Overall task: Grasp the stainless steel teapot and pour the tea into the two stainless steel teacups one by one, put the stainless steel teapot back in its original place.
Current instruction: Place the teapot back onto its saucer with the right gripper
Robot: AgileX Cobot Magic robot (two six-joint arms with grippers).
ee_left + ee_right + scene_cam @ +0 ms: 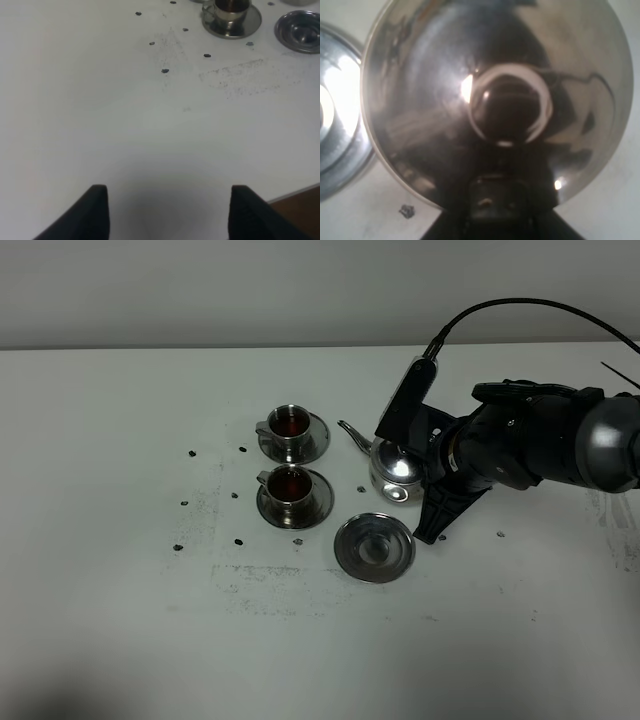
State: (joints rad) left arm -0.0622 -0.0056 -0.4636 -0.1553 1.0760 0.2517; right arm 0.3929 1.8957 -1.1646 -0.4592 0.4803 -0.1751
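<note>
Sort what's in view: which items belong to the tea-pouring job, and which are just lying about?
Job: teapot, held by right pincer; far teacup; near teacup; round tray.
Lying about: no loose objects, only dark specks on the table.

Steel teapot [392,472] (off tray [374,548]), teacups [291,423] filled

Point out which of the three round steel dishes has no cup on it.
The flat round tray, nearest the teapot, sits bare. The two saucers left of it each carry a teacup with dark tea.

Silver teapot [393,473], dark reddish-brown tea in silver teacups [291,422], white table [120,620]
</note>
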